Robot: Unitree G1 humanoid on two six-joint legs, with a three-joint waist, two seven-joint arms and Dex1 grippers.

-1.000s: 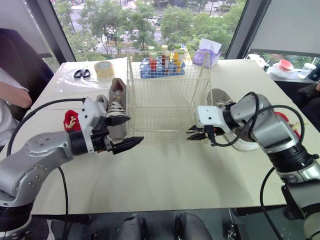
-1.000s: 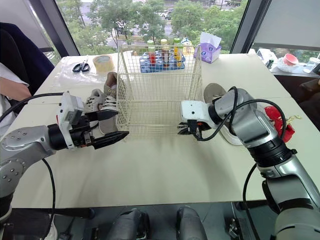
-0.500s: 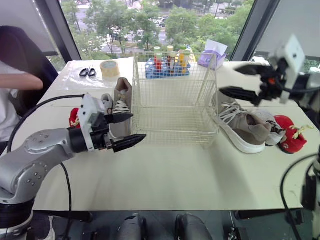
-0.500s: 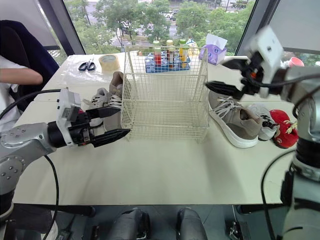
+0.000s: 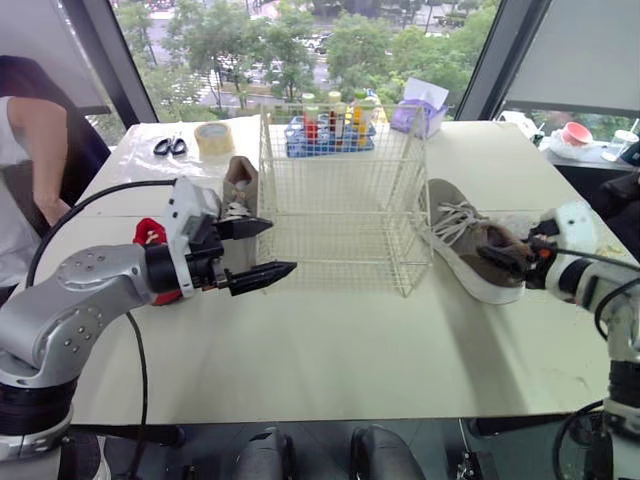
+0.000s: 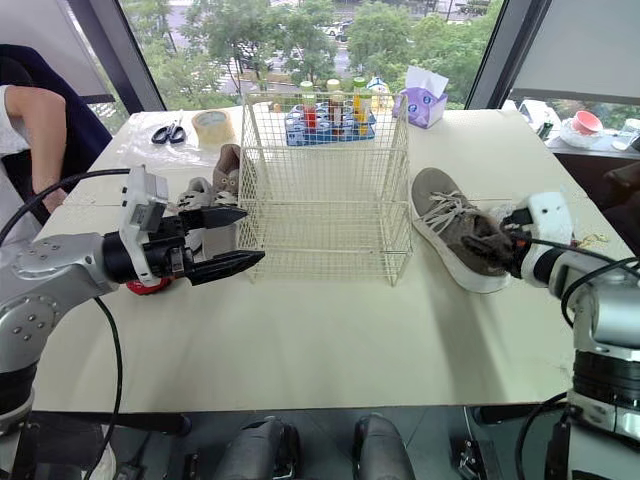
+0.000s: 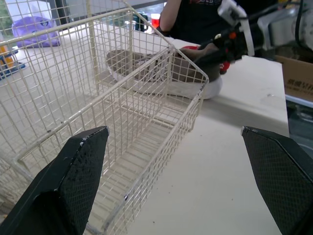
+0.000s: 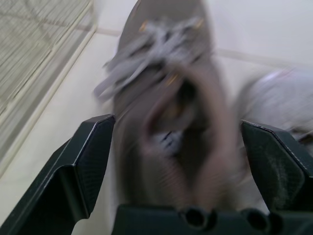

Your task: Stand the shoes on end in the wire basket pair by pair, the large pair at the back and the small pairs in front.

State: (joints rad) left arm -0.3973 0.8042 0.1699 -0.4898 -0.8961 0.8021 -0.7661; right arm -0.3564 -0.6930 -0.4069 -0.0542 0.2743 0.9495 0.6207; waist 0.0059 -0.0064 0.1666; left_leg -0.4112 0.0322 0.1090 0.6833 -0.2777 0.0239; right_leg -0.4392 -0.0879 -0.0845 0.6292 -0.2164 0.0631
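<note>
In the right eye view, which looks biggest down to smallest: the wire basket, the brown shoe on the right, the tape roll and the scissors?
1. wire basket
2. brown shoe
3. tape roll and scissors: they look about alike, both far back, so I won't rank them.

A cream bench (image 6: 330, 340) carries everything. The wire basket (image 6: 325, 230) stands upright at its middle. Just right of the basket a large taupe shoe (image 6: 455, 235) rests on its sole, toe toward the far side. Just left of the basket is a second taupe shoe (image 6: 228, 160), with a small grey shoe (image 6: 195, 190) beside it and a small red shoe (image 5: 150, 232) further left. At the far left lie scissors (image 6: 166, 131) on a clear plastic sheet (image 5: 130, 160), next to a tape roll (image 6: 209, 124). Behind the basket sit a blue tray of bottles (image 6: 330, 118) and a purple tissue pack (image 6: 423, 105).
</note>
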